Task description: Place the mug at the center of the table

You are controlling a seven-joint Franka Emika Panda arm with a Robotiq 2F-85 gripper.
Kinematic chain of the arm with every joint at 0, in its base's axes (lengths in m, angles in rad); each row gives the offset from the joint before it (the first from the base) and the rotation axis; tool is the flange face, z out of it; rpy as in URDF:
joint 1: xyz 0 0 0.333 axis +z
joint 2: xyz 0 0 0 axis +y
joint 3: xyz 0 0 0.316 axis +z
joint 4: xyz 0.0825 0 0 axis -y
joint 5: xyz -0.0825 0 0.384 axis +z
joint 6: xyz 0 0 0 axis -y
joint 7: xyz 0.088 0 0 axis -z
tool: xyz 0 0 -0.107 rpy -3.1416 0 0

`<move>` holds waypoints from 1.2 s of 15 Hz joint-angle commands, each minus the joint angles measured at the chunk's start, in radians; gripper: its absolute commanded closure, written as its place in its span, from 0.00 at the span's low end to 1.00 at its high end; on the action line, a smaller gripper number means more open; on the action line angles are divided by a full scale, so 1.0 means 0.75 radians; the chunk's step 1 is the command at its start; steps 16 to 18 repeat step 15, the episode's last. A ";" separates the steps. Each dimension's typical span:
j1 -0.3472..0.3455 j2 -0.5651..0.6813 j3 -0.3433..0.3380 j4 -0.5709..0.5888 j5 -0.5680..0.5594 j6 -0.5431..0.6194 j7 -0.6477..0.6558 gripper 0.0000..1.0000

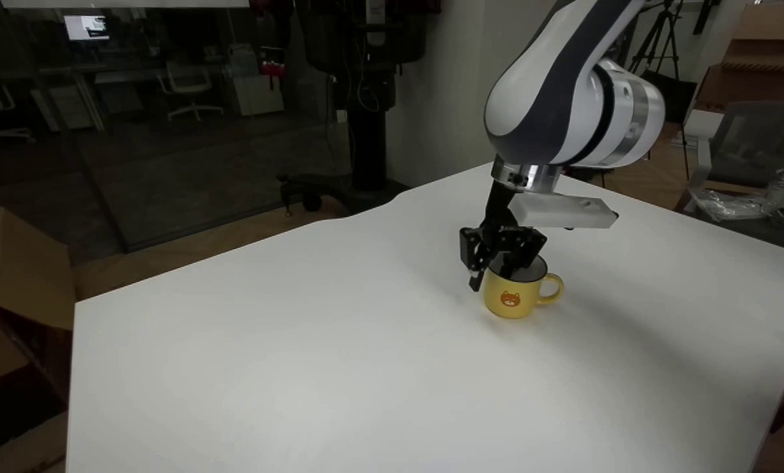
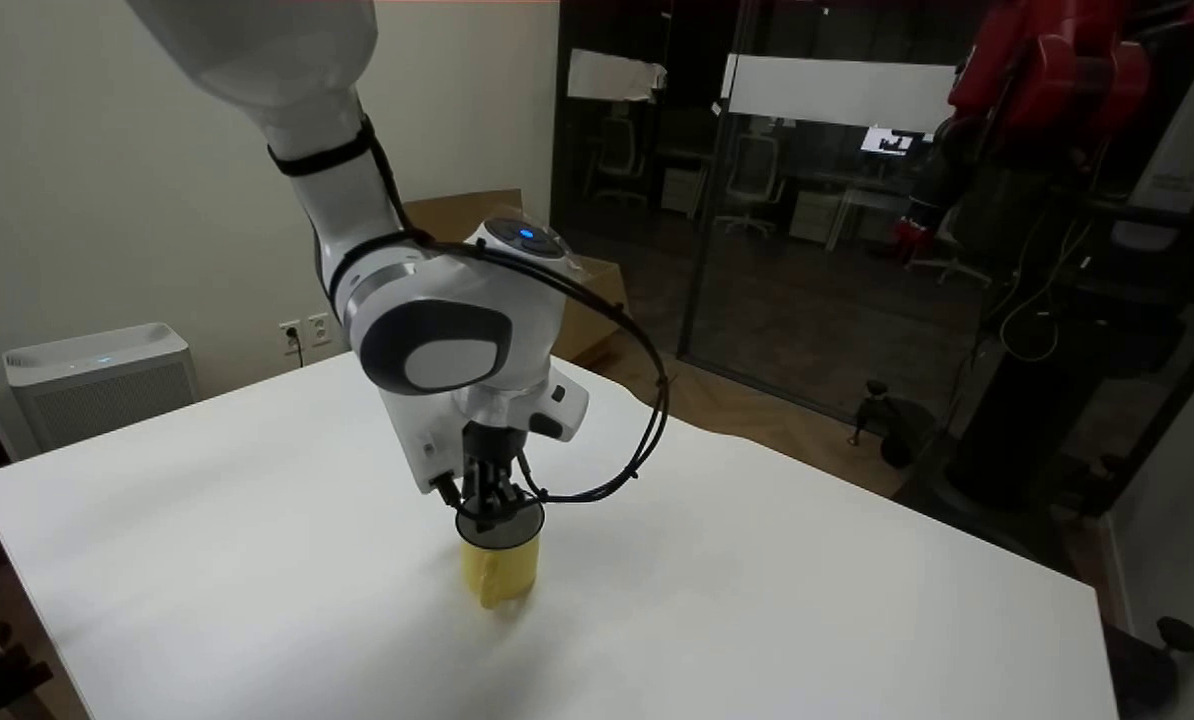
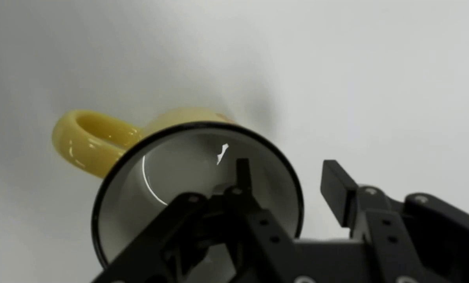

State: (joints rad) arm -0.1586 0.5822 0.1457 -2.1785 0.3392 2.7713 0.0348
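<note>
The small yellow mug (image 1: 511,299) stands upright on the large white table (image 1: 267,368). It has a dark rim, a light interior and a bear face on its side. Its loop handle points right in that exterior view. The mug (image 2: 505,572) also shows with its handle towards the camera. My gripper (image 1: 491,278) is at the mug's rim. In the wrist view the gripper (image 3: 287,182) is open, with one finger inside the mug (image 3: 179,169) and the other outside. The wall lies between the fingers, with visible gaps on both sides. The handle is at the upper left there.
A black cable (image 2: 657,410) loops out from the arm. A cardboard box (image 1: 34,269) stands beyond a table edge. A dark robot stand (image 1: 369,125) is behind the table. A chair (image 1: 760,148) and an air purifier (image 2: 102,380) are off the table.
</note>
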 commanded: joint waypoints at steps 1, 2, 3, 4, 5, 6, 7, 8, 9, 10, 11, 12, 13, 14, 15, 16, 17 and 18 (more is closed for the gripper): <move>-0.007 -0.076 -0.005 -0.059 0.017 -0.021 -0.012 0.18; 0.022 -0.113 -0.040 -0.086 -0.001 -0.030 0.033 0.10; 0.048 -0.145 -0.074 -0.112 -0.018 -0.031 0.070 0.05; 0.078 -0.192 -0.112 -0.149 -0.035 -0.033 0.113 0.00; 0.100 -0.229 -0.144 -0.175 -0.049 -0.039 0.141 0.00; 0.129 -0.280 -0.181 -0.210 -0.066 -0.048 0.183 0.00; 0.148 -0.325 -0.207 -0.239 -0.079 -0.061 0.211 0.00; 0.168 -0.371 -0.233 -0.263 -0.103 -0.084 0.244 0.00; 0.178 -0.415 -0.247 -0.281 -0.121 -0.121 0.265 0.00; 0.177 -0.457 -0.250 -0.293 -0.128 -0.171 0.271 0.00; 0.156 -0.485 -0.231 -0.290 -0.090 -0.240 0.261 0.00; 0.151 -0.382 -0.225 -0.237 -0.092 -0.162 0.208 0.00; 0.152 -0.420 -0.226 -0.249 -0.089 -0.204 0.214 0.00; 0.152 -0.446 -0.227 -0.259 -0.088 -0.223 0.216 0.00; 0.152 -0.460 -0.227 -0.266 -0.088 -0.232 0.217 0.00; 0.152 -0.460 -0.227 -0.266 -0.088 -0.232 0.217 0.00; 0.152 -0.460 -0.227 -0.266 -0.088 -0.232 0.217 0.00; 0.152 -0.460 -0.227 -0.266 -0.088 -0.232 0.217 0.00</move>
